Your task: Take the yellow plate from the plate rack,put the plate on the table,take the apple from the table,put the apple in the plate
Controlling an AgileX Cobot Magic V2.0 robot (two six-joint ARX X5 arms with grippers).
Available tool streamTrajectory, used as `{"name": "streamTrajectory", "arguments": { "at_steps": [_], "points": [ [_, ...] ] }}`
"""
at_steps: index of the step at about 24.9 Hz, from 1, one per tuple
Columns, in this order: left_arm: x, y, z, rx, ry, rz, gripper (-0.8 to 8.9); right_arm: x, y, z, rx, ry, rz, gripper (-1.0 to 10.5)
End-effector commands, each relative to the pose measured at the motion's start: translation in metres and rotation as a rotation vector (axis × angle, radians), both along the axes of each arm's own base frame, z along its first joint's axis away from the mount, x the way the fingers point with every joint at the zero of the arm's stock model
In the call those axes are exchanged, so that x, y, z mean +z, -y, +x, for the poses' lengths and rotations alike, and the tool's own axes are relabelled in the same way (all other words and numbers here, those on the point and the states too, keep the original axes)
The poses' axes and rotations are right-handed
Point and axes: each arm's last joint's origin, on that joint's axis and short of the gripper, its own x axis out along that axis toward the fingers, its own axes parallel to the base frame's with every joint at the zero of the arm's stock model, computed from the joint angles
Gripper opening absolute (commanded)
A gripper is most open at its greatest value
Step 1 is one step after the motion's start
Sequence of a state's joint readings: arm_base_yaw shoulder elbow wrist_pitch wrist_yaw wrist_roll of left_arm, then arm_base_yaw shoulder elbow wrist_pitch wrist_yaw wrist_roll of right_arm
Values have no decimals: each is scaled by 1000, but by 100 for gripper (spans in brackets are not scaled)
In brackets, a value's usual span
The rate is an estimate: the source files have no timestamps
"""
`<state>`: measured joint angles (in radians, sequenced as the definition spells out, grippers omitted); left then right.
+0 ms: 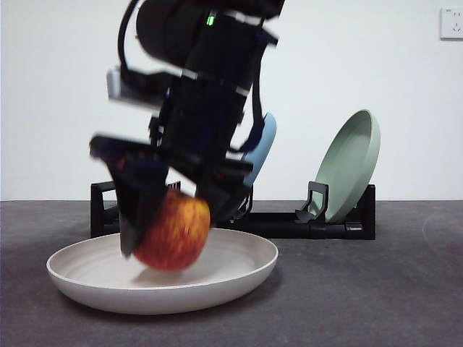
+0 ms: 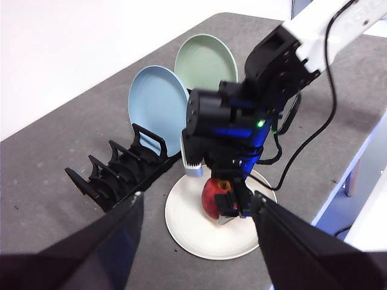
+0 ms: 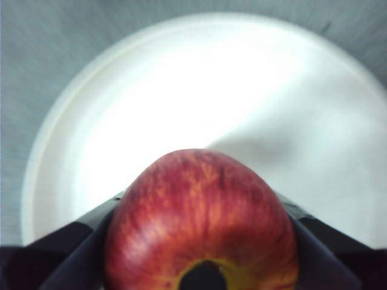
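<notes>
The cream plate (image 1: pixel 239 278) lies flat on the dark grey table (image 1: pixel 376 289) in front of the black plate rack (image 1: pixel 289 224). My right gripper (image 1: pixel 168 235) is shut on the red apple (image 1: pixel 173 231) and holds it low inside the plate, left of its middle. I cannot tell whether the apple touches the plate. In the right wrist view the apple (image 3: pixel 202 235) sits between the jaws above the plate (image 3: pixel 181 90). My left gripper (image 2: pixel 198 199) is open and empty, high above, looking down on the plate (image 2: pixel 187 223), the apple (image 2: pixel 211 196) and the rack (image 2: pixel 121 172).
A blue plate (image 1: pixel 262 144) and a sage-green plate (image 1: pixel 351 163) stand upright in the rack's far end, behind the right arm. The table's edge and the right arm's cable run close beside the cream plate in the left wrist view.
</notes>
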<state>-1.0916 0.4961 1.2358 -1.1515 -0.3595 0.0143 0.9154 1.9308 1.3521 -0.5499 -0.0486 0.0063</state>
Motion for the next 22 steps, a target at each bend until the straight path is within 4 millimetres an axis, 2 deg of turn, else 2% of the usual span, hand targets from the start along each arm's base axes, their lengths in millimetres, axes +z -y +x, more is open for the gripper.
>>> {"name": "streamTrajectory", "arguments": {
  "at_steps": [1,8,12,19,22],
  "points": [
    [-1,0,0,5,-11,-5,301,-9,-3,1,9,-2,-14,1],
    [-4,-1,0,16,-37,3,301,-10,-2,2,7,-4,-17,19],
    [-5,-1,-1,17,-44,11,301,-12,-2,3,11,-7,-24,170],
    [-7,-2,-1,31,-79,16,301,-16,0,2,11,-25,-47,209],
    [-8,-3,-1,33,-87,25,301,-16,0,2,9,-25,-48,403]
  ]
}}
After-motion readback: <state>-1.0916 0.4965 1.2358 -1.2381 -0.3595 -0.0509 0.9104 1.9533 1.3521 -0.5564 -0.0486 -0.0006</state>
